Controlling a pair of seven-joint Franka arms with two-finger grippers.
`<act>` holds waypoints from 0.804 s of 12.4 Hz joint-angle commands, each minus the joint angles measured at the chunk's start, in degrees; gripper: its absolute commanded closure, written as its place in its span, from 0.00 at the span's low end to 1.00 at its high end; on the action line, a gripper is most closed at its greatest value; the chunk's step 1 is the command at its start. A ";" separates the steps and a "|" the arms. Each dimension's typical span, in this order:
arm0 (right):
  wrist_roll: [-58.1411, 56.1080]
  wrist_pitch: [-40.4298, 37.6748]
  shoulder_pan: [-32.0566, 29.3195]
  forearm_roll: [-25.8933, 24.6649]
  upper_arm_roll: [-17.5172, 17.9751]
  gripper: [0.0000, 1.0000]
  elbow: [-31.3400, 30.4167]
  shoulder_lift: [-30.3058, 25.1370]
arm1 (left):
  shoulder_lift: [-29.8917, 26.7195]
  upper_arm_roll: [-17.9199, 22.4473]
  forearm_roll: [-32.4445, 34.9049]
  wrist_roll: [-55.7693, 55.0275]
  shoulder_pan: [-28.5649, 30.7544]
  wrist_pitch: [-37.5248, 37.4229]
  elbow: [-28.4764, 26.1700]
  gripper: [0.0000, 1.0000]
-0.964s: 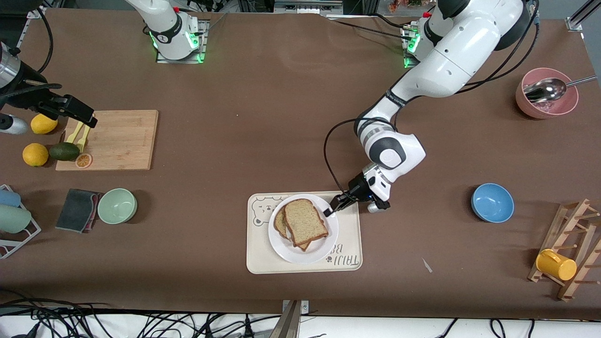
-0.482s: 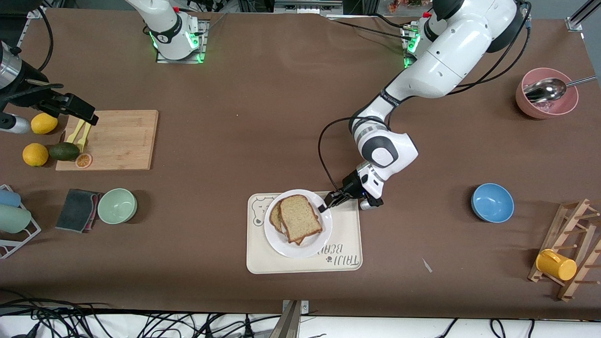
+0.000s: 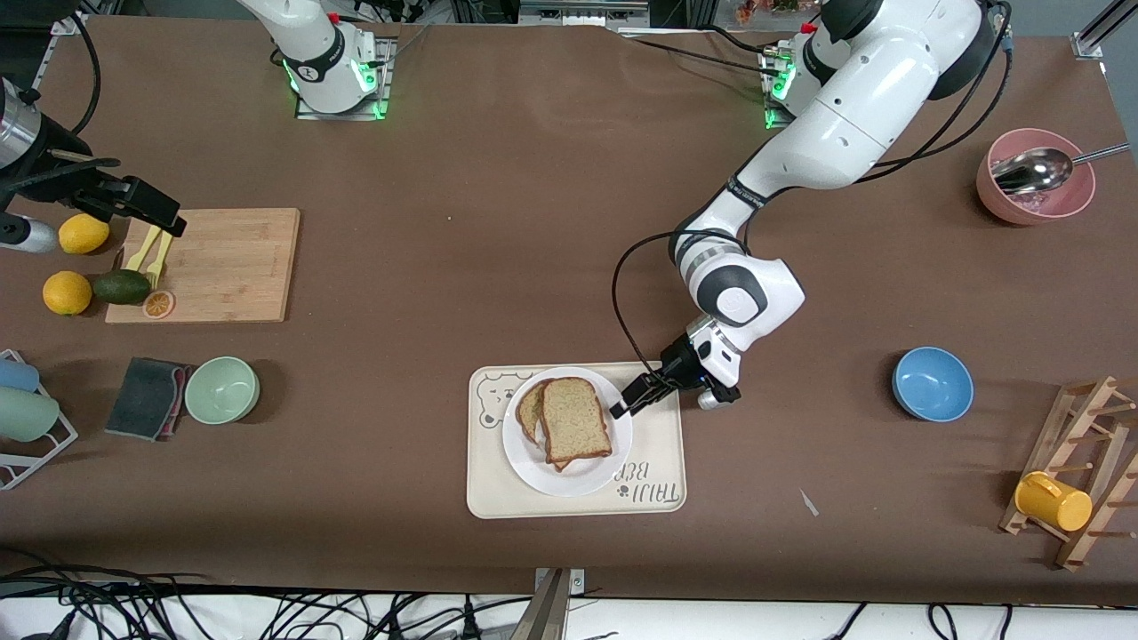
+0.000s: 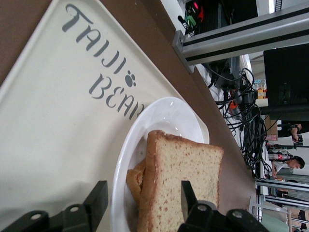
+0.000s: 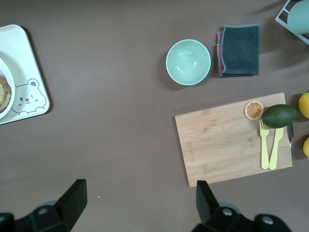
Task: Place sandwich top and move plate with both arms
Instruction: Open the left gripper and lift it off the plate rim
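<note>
The sandwich top [image 3: 576,418] [image 4: 186,174], a speckled brown slice, lies on another slice [image 3: 531,411] on the white plate [image 3: 578,476] [image 4: 164,116]. The plate sits on a cream bear tray [image 3: 658,462] [image 4: 58,106]. My left gripper [image 3: 620,411] [image 4: 142,200] is open at the plate's edge toward the left arm's end. Its fingers [image 4: 96,203] straddle the plate's rim and the bread's crust without gripping them. My right gripper [image 3: 164,222] [image 5: 140,198] hangs open and empty over bare table beside the cutting board [image 3: 222,262] [image 5: 231,140].
The cutting board carries a yellow fork and knife and an orange slice, with an avocado [image 3: 122,286] and lemons beside it. A green bowl [image 3: 222,389] and grey cloth [image 3: 147,397] lie nearer. A blue bowl [image 3: 932,384], pink bowl with spoon [image 3: 1036,176] and cup rack [image 3: 1067,489] stand toward the left arm's end.
My left gripper, shut on the plate's rim before, has opened and let go. The plate slid a little on the tray and back. The right arm has not moved.
</note>
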 commanded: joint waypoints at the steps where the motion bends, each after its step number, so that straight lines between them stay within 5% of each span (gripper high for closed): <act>1: -0.55 -1.07 -0.21 -1.55 0.06 0.00 0.76 -0.40 | 0.27 0.65 -1.55 -0.25 -0.19 0.39 2.30 0.01; 10: 0.07 -0.02 -0.12 -0.85 0.24 0.00 0.76 -0.04 | -2.53 0.56 0.82 -0.51 4.38 -0.23 2.05 0.00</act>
